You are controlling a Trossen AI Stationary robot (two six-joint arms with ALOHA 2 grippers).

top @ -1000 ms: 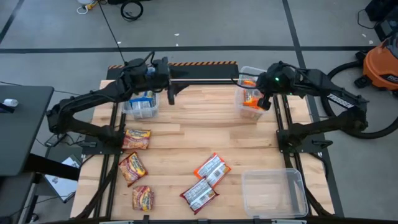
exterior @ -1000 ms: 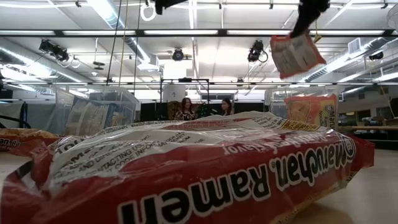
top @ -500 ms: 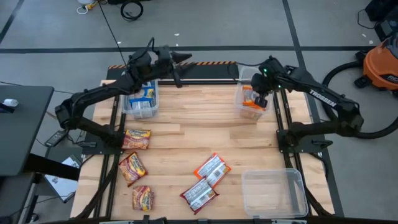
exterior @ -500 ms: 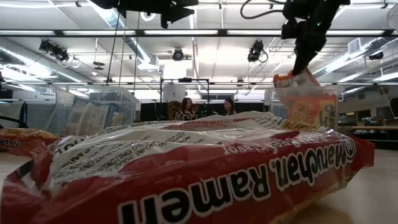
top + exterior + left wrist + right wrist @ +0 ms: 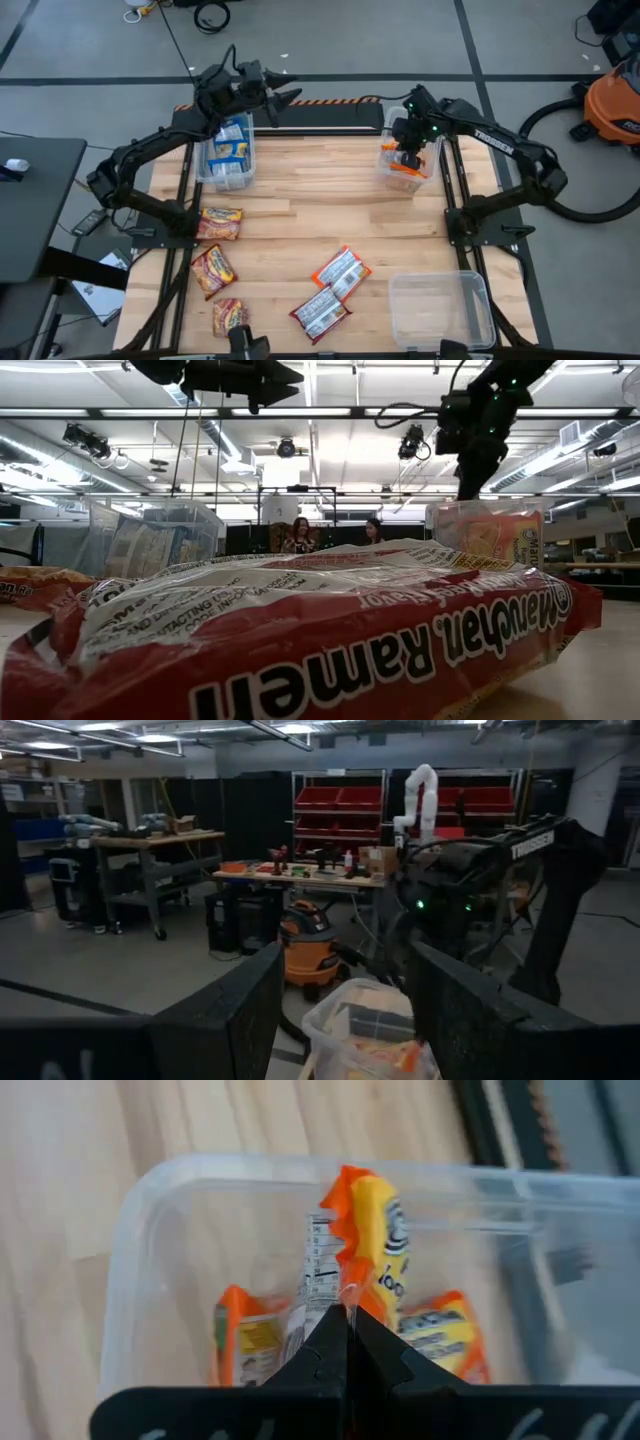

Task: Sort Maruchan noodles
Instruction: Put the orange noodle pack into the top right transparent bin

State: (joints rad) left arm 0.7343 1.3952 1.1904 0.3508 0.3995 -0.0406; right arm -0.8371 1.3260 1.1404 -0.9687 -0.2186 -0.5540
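Note:
My right gripper (image 5: 407, 157) reaches down into the clear far right bin (image 5: 385, 160) and is shut on an orange noodle packet (image 5: 372, 1240). Other orange packets (image 5: 445, 1335) lie in that bin. My left gripper (image 5: 287, 97) stands open and empty, high over the table's far edge beside the far left bin (image 5: 227, 175), which holds blue-and-yellow packets (image 5: 232, 150). Several red packets lie flat on the table: at the near left (image 5: 219, 222) and near the middle (image 5: 342, 270). One red packet (image 5: 300, 640) fills the low view. My right gripper pinches one end of the orange packet (image 5: 343, 1295) between its two shut fingers. The fingers come from above, slanting down into the bin. The packet hangs below them inside the bin's walls, above the packets lying there. I cannot tell whether its lower end rests on them.
A larger clear bin (image 5: 440, 308) stands at the table's near right corner. An orange shop vacuum (image 5: 615, 100) and its hose sit on the floor to the right. People sit in the room far behind the table (image 5: 300, 532).
My right gripper has come down with the orange packet, which has sunk from high in the air into the far right bin. My left gripper, still open, has swung from over the table out to the far edge.

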